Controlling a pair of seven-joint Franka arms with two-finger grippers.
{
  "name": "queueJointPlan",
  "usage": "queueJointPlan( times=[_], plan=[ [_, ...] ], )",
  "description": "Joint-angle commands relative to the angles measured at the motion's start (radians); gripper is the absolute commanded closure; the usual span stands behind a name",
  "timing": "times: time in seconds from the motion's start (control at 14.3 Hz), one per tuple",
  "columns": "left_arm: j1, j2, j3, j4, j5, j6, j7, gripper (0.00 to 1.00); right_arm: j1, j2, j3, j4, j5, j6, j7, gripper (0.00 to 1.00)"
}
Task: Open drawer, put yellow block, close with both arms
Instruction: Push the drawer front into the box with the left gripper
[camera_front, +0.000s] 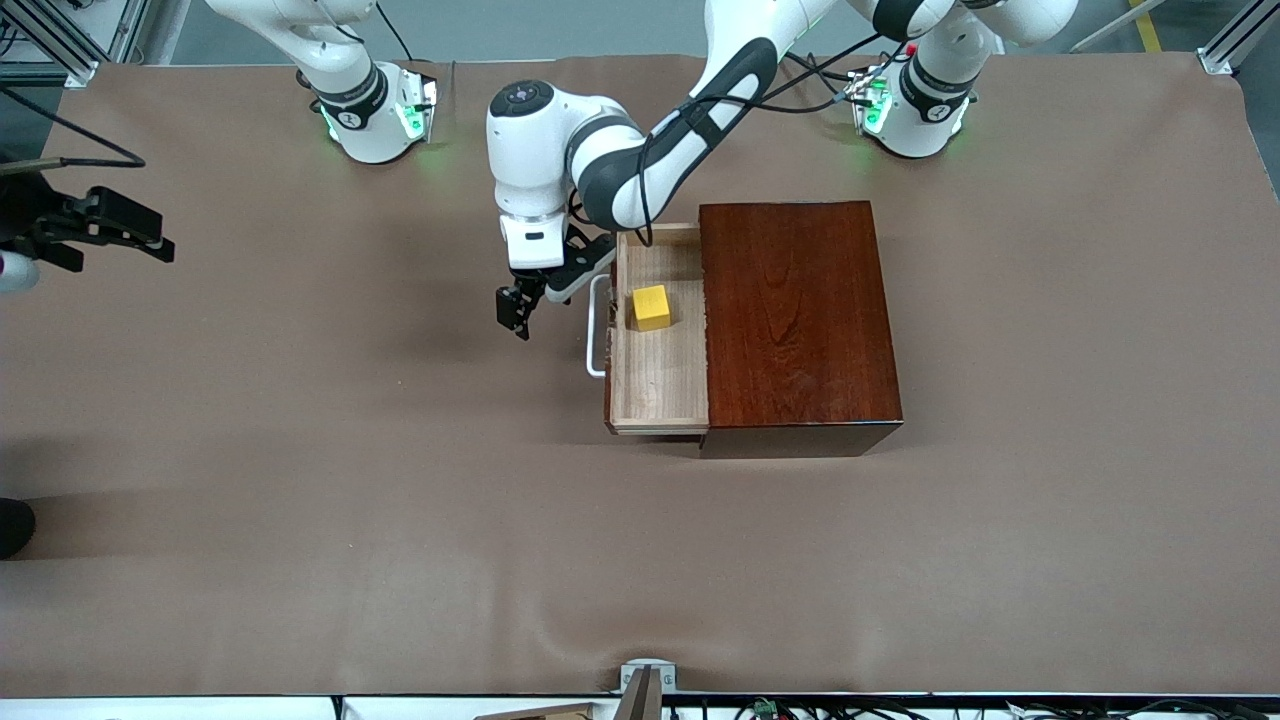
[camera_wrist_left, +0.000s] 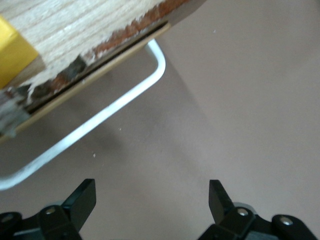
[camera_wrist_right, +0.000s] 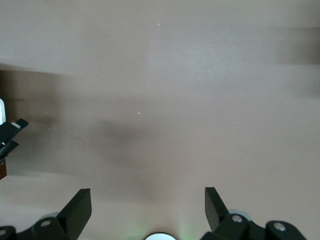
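A brown mat (camera_front: 300, 450) covers the surface, rippled along its near edge. Aluminium frame struts (camera_front: 1235, 40) stand at the corners above grey floor (camera_front: 560, 28).

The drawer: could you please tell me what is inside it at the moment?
The pulled-out drawer holds the yellow block, resting on its light wood floor toward the robots' end. The part inside the box is covered, so unseen.

Drawer (camera_front: 660, 360) pulled open, yellow block (camera_front: 651, 307) resting inside

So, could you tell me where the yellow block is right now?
The yellow block sits inside the open drawer, in the part farther from the front camera, with the left gripper open just outside the handle.
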Motion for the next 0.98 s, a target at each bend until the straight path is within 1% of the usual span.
queueJointPlan(
  times=[0.0,0.21,0.35,0.42,0.56,0.7,0.91],
  plan=[
    [-0.011,0.074,0.025,0.056,0.038,0.095,-0.132,0.00,-0.008,-0.163,0.023,-0.228,-0.012,0.089,-0.016,0.00],
    [-0.011,0.089,0.029,0.052,0.040,0.089,-0.130,0.00,-0.010,-0.153,0.025,-0.203,-0.011,0.077,-0.016,0.00],
    [-0.011,0.089,0.031,0.052,0.040,0.083,-0.130,0.00,0.001,-0.125,0.026,-0.127,-0.028,0.070,-0.015,0.00],
    [-0.008,0.080,0.031,0.050,0.041,0.047,-0.129,0.00,-0.002,-0.110,0.025,-0.102,-0.034,0.060,-0.015,0.00],
    [-0.002,0.066,0.035,0.050,0.043,-0.028,-0.121,0.00,-0.008,-0.108,0.023,-0.091,-0.035,0.058,-0.015,0.00],
    [-0.002,0.050,0.057,0.050,0.040,-0.090,-0.117,0.00,0.002,-0.108,0.023,-0.091,-0.037,0.058,-0.012,0.00],
    [0.006,0.042,0.058,0.050,0.043,-0.130,-0.115,0.00,0.004,-0.108,0.025,-0.091,-0.064,0.058,-0.016,0.00]
  ],
)
